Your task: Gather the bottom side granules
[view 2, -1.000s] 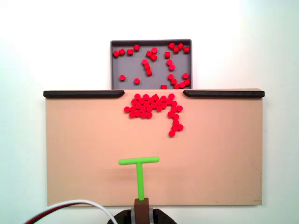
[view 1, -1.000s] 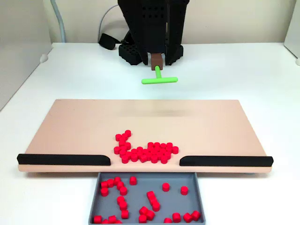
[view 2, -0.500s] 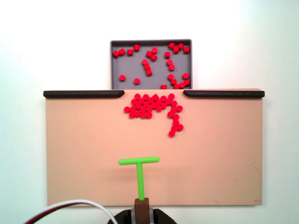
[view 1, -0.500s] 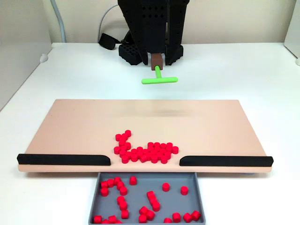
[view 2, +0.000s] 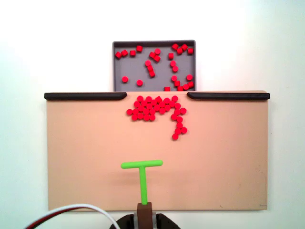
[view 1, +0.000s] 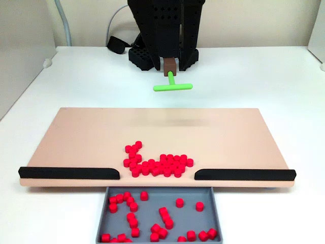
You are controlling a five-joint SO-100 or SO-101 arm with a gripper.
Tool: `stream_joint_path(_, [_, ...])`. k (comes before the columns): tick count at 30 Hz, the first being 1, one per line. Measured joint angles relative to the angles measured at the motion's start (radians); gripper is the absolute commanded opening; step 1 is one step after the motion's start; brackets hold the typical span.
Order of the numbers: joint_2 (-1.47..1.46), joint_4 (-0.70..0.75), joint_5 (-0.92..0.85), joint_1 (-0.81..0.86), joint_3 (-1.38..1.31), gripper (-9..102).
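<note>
A cluster of red granules (view 1: 157,165) (view 2: 155,109) lies on the tan board (view 1: 76,137) (view 2: 86,152), in front of the gap between two black rails; a short tail of them trails off from one end. More red granules lie scattered in the grey tray (view 1: 216,203) (view 2: 116,67) beyond that gap. My gripper (view 1: 170,63) (view 2: 144,215) is shut on the brown handle of a green T-shaped stick (view 1: 172,86) (view 2: 142,165). The stick's bar hovers at the board's opposite edge, well away from the granules.
Two black rails (view 1: 68,173) (view 1: 244,174) line the board's tray-side edge, with a gap between them over the tray. The arm's black base (view 1: 162,30) stands behind the board. A white and red cable (view 2: 71,210) runs beside the base.
</note>
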Motion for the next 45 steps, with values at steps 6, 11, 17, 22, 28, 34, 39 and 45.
stream_joint_path(6, [0.0,0.0,0.0,0.0,0.0,0])
stream_joint_path(11, [0.0,0.0,0.0,0.0,0.0,0])
stream_joint_path(17, [0.0,0.0,0.0,0.0,0.0,0])
stream_joint_path(22, [-0.025,0.0,0.011,0.0,0.0,0])
stream_joint_path(28, [-0.037,0.0,0.02,0.0,0.0,0])
stream_joint_path(34, [-0.037,0.0,0.029,0.0,0.0,0])
stream_joint_path(39, [-0.037,0.0,0.038,0.0,0.0,0])
stream_joint_path(45, [-0.037,0.0,0.038,0.0,0.0,0])
